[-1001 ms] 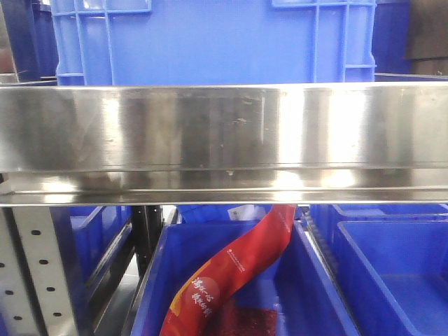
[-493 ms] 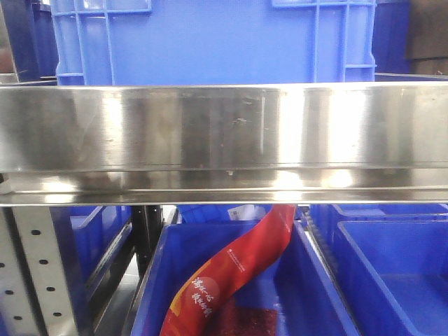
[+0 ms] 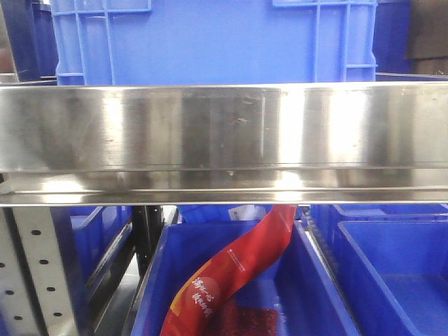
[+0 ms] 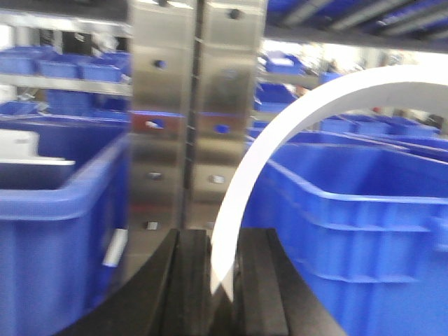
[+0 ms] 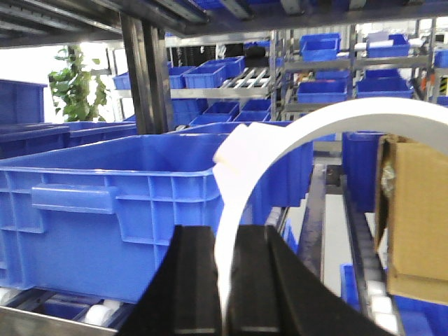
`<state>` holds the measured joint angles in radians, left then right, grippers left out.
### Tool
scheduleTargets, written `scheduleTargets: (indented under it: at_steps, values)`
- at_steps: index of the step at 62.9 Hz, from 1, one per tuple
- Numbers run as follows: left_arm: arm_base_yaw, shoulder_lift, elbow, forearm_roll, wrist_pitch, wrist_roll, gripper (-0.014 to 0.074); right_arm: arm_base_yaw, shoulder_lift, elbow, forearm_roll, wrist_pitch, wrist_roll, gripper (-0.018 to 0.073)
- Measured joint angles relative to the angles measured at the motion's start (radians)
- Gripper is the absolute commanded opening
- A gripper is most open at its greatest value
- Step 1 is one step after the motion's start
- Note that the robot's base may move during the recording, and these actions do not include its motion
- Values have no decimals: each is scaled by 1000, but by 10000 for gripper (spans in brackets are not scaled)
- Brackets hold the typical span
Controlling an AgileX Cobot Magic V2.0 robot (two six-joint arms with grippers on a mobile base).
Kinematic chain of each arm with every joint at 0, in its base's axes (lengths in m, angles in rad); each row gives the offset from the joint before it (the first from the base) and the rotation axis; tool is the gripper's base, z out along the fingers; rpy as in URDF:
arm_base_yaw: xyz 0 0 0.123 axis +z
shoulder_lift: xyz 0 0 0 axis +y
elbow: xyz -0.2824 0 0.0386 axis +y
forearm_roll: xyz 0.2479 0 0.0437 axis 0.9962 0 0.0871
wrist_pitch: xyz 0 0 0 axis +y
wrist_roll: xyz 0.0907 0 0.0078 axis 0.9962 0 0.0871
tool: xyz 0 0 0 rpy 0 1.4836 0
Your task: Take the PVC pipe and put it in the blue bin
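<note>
Shelf rail (image 3: 224,126) is brushed steel, pretty shiny, with faint scratches. Blue bin (image 3: 210,42) looks like smooth molded plastic with a slight sheen. Red bag (image 3: 231,273) is glossy film. PVC pipe (image 4: 280,122) is smooth matt white plastic, the left tool (image 4: 222,280) is dull black. Box (image 5: 413,217) is plain brown cardboard.

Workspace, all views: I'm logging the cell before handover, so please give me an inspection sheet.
Surface: stainless steel shelf rail, large blue plastic crate above it.
Job's things: white curved PVC pipe piece in each wrist view.
Clutter: red printed bag in lower blue plastic bin; brown cardboard box.
Grippers: left gripper and right gripper each shut on a pipe piece.
Cables: nothing seen.
Surroundings: racks of blue bins; green plant.
</note>
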<state>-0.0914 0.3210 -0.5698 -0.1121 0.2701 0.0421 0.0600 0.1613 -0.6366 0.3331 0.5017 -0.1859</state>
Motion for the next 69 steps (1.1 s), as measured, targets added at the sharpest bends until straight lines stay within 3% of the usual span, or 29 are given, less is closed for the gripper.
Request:
scheduleTargets:
  at_steps: [10,22,29,59,69]
  values:
    - [-120,100,-25,-8,-44,8,-111,0,86,-48,68,-7,-51,-169]
    - [-269,247,-66,38,-123,10,-111,4,172,-93,193,-9,-146,-169]
    - [-317,329,-107,53,-181,10,-111,4,206,-123,240,-9,-186,-169]
    - [-327,596,-290,101,-298,10,-111,11,360,-247,271,21,-275,-169]
    - [-327,622,-292,112,-326,10,-111,11,392,-251,391,3,-412,-169]
